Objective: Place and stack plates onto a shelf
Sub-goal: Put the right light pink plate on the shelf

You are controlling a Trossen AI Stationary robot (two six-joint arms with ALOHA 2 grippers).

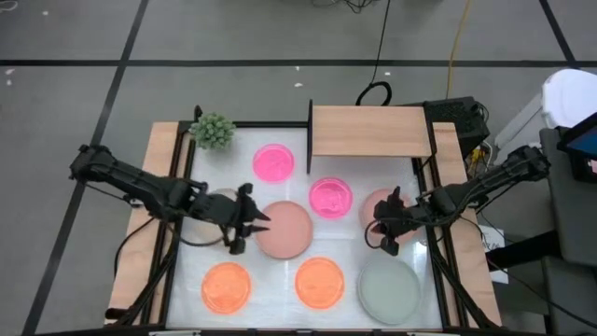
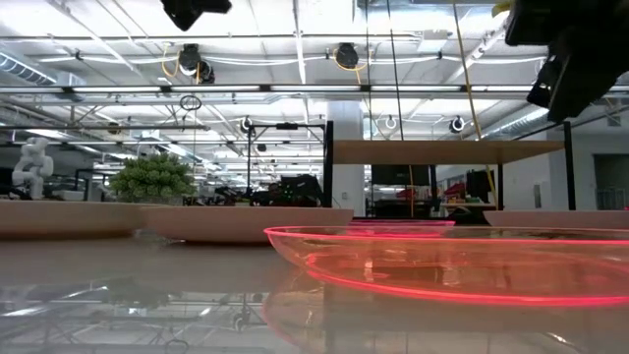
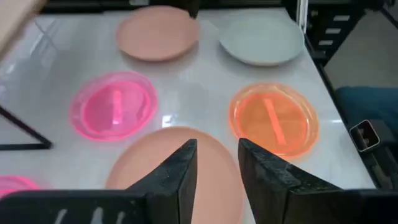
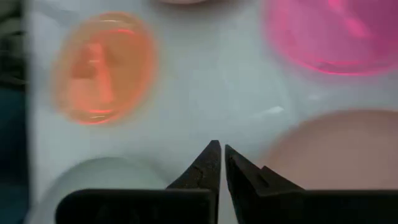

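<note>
**Both tools well above the plates; shelf bare**

Left tool [image 1: 244,224] sits at the left edge of the salmon-pink plate [image 1: 284,229]. In the left wrist view its fingers [image 3: 180,174] stand apart with a gap between them, nothing clamped; the plate's rim lies well beneath them. A beige plate [image 1: 220,198] is mostly hidden under the left arm, colour hard to judge.

Right tool [image 1: 384,224] hangs over the left rim of the dusty-pink plate [image 1: 381,207]. Right wrist view: fingertips [image 4: 211,160] nearly meet, only a sliver between, gripping nothing.

Still on the worktop [image 1: 298,196]: two magenta plates [image 1: 273,162] [image 1: 330,197], two orange plates [image 1: 227,287] [image 1: 319,281], and the grey-green plate [image 1: 389,290].

Shelf [image 1: 369,131] stands at the far edge, its top board carrying no plates. Plant [image 1: 213,131] at far left corner.
</note>
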